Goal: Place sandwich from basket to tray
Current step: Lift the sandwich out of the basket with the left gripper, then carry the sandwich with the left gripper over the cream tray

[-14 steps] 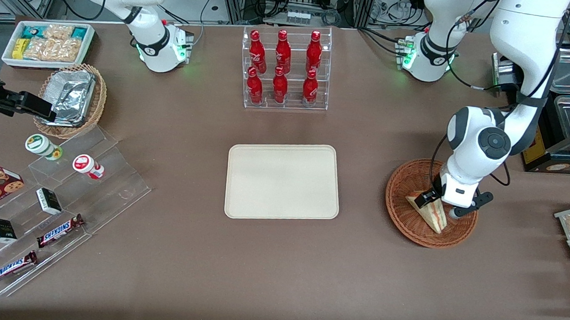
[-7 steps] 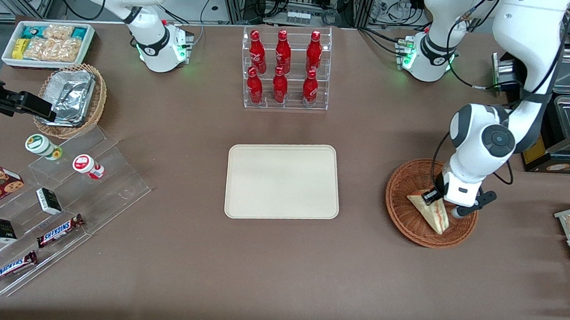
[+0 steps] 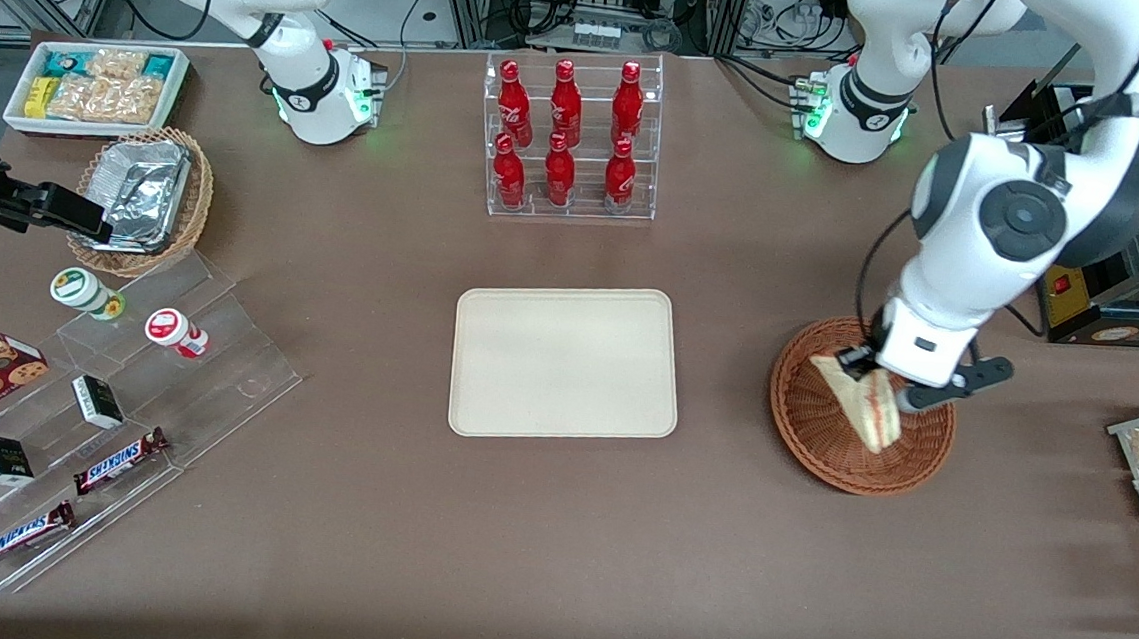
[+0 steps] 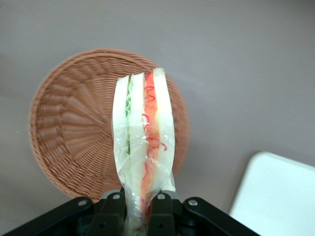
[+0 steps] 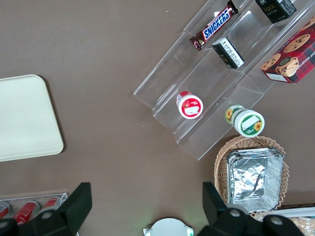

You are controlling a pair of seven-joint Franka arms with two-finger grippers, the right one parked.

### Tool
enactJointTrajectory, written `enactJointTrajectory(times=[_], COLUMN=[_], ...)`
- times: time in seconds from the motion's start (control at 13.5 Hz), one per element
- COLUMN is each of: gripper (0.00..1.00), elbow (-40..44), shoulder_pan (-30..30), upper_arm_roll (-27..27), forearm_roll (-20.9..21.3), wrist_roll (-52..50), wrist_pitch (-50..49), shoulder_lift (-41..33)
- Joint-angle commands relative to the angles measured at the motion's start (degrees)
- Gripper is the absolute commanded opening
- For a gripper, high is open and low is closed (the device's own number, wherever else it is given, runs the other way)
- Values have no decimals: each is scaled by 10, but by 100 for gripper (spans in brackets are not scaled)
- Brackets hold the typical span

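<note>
Left wrist view shows the sandwich (image 4: pixel 143 142), a small triangular wedge of pale bread with red and green filling under clear wrap, standing out edge-on from the left arm's gripper (image 4: pixel 138 209), whose two black fingers (image 4: pixel 114 212) are closed on its lower end. The pinch falls across the bread faces, likely because that is the thin way through the wedge, so the layers stay pressed together. Beneath it lies the round, shallow reddish-brown woven wicker basket (image 4: pixel 74 128), with nothing left inside that shows.

In the front view the sandwich (image 3: pixel 859 405) hangs from the gripper (image 3: pixel 874 386) over the basket (image 3: pixel 811 447), seemingly raised off the weave (no contact is visible). The height probably serves to carry it over the rim.

The flat cream-beige rectangular tray (image 3: pixel 567 361) with rounded corners lies bare at mid-table, near the basket toward the parked arm's end. Farther from the camera stands a clear rack of red bottles (image 3: pixel 568 139).
</note>
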Motion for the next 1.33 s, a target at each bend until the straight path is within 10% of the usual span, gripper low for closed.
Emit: enactJointTrajectory(times=[0.0,0.59,1.26], gripper=[0,0,0], elbow=[49,125,290], shoulder_pan=[-3,-5,-138], upper_arm_roll=[-54,-226,-221], forearm_roll=[11,133,221], wrist_roll=[-8,-86,-180], wrist_pitch=[-28,-24,-24], shoulder_lift=[29,149,354])
